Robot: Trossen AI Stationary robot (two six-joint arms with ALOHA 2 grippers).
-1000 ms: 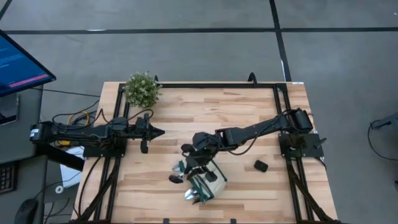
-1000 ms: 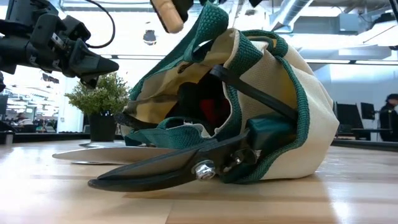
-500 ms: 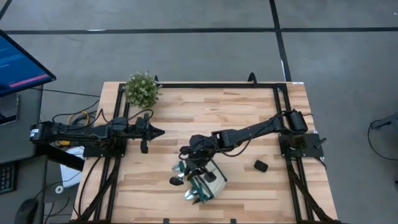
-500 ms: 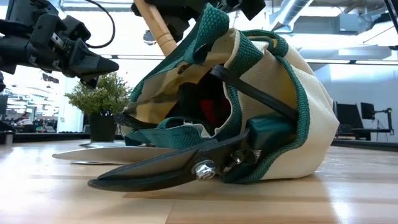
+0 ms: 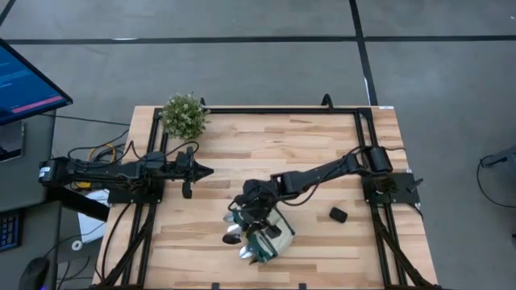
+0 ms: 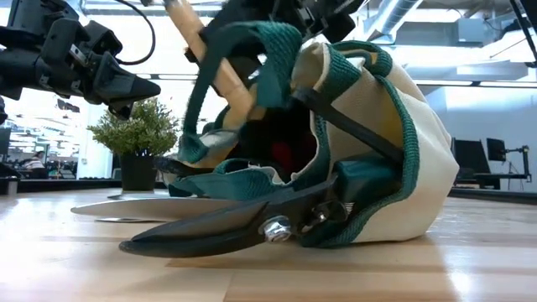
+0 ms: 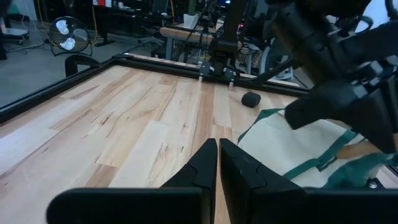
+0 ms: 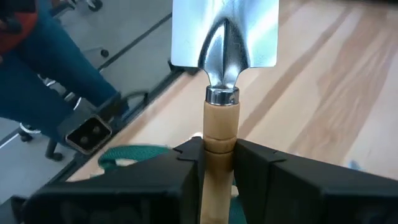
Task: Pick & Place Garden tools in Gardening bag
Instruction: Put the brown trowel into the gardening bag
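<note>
The gardening bag (image 5: 274, 234) lies on its side near the table's front middle, with its mouth (image 6: 277, 143) open toward the low camera. Dark shears (image 6: 218, 231) stick out of it, blades on the wood. A silver tool head (image 6: 143, 207) lies flat beside them. My right gripper (image 8: 219, 149) hovers over the bag (image 5: 251, 200), shut on a wooden-handled trowel (image 8: 222, 74) with a silver blade (image 8: 224, 31). My left gripper (image 7: 217, 165) waits shut at the table's left (image 5: 205, 171), pointing level toward the bag (image 7: 292, 143). My right gripper pinches the trowel's wooden handle (image 8: 219, 134) between its two fingers, just behind the metal collar. The blade sticks out ahead of the fingertips. The handle (image 6: 210, 59) slants down, and its free end passes behind the bag's green strap (image 6: 243, 42) into the mouth.
A bushy potted plant (image 5: 185, 115) stands at the far left corner. A small black object (image 5: 338, 214) lies on the wood toward the right. Bare wood spreads across the table's far half. A dark frame rail (image 5: 266, 109) runs along the table's edges.
My right gripper has come down toward the bag and the table's near edge, tipping further downward, still shut on the trowel. The handle's free end has gone from above the bag into its mouth. The bag's green strap has been pushed over and now loops around the handle.
</note>
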